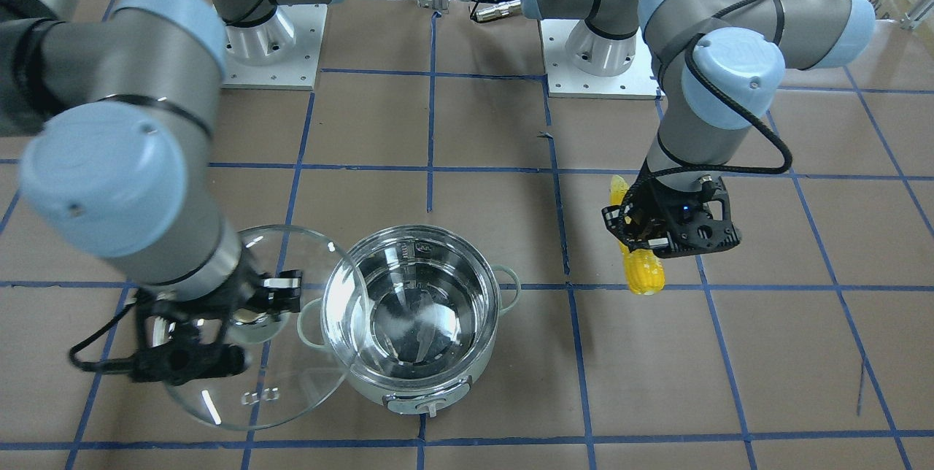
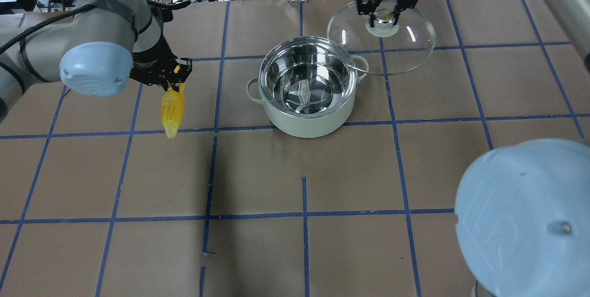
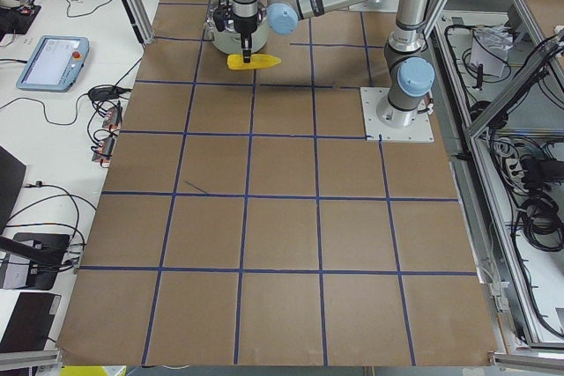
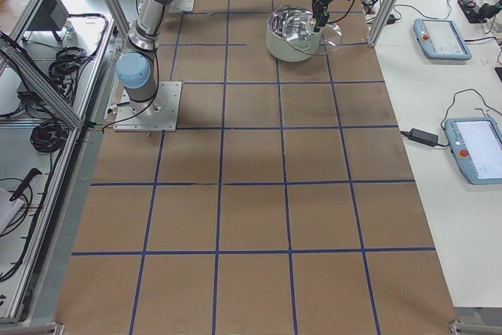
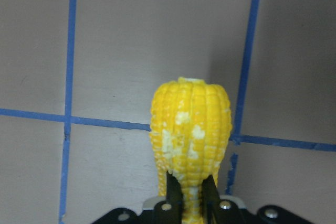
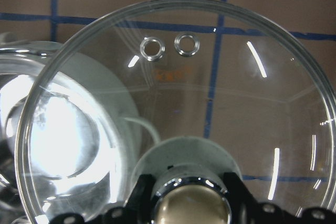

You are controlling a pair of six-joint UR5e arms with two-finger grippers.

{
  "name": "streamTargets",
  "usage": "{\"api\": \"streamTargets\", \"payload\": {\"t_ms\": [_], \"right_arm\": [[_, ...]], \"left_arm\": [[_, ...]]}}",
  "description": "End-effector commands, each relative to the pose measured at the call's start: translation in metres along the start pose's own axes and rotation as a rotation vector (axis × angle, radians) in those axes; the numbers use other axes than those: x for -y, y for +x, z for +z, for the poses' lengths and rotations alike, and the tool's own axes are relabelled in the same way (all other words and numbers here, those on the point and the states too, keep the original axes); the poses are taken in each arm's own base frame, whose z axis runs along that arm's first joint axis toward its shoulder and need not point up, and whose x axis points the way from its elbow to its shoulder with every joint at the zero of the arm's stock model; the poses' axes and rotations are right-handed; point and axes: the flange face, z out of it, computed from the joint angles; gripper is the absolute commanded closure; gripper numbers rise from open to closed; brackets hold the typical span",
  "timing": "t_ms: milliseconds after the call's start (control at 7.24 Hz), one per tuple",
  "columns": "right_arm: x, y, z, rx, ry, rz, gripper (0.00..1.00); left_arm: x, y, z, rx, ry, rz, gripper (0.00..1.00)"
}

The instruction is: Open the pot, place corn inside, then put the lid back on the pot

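Note:
The pot point(image 1: 467, 371) stands uncovered on the table, its steel inside bare; it also shows in the overhead view point(image 2: 313, 124). My left gripper point(image 2: 171, 82) is shut on the corn point(image 2: 172, 110) and holds it above the table, to the pot's left in the overhead view. The corn hangs below the fingers in the left wrist view point(image 5: 190, 124) and shows in the front view point(image 1: 643, 271). My right gripper point(image 2: 383, 13) is shut on the knob of the lid point(image 2: 410, 52). The lid is held beside the pot, and its edge overlaps the pot's rim point(image 6: 210, 77).
The brown table carries a blue tape grid. Both arm base plates point(image 1: 273, 54) point(image 1: 598, 54) are bolted at the robot's edge. Tablets point(image 4: 439, 37) point(image 4: 478, 151) and cables lie on the white side table beyond the pot.

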Motion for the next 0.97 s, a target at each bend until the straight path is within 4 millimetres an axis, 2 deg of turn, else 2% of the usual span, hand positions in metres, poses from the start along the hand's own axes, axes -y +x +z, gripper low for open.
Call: {"api": "streamTargets", "payload": {"t_ms": [0, 138, 276, 415, 553, 691, 829], "right_arm": [[0.015, 0.113, 0.038, 0.023, -0.054, 0.0, 0.93], [0.02, 0.14, 0.058, 0.026, -0.074, 0.008, 0.93], [0.022, 0.162, 0.073, 0.037, -0.094, 0.026, 0.93], [0.022, 0.163, 0.079, 0.041, -0.101, 0.024, 0.93], [0.022, 0.163, 0.08, 0.043, -0.101, 0.023, 0.93], [0.022, 0.163, 0.08, 0.043, -0.101, 0.024, 0.93], [0.022, 0.163, 0.08, 0.043, -0.101, 0.023, 0.93]], "left_arm": [[-0.008, 0.086, -0.05, -0.011, -0.014, -0.058, 0.99], [-0.017, 0.136, -0.068, -0.011, -0.014, -0.047, 0.99], [-0.018, 0.182, -0.076, -0.022, -0.007, -0.043, 0.99], [-0.014, 0.225, -0.069, -0.045, -0.012, -0.04, 0.99], [-0.004, 0.25, -0.055, -0.042, -0.015, -0.031, 0.99], [0.005, 0.261, -0.027, -0.026, -0.039, -0.024, 0.99], [0.008, 0.259, -0.014, -0.021, -0.058, -0.007, 0.99]]}}
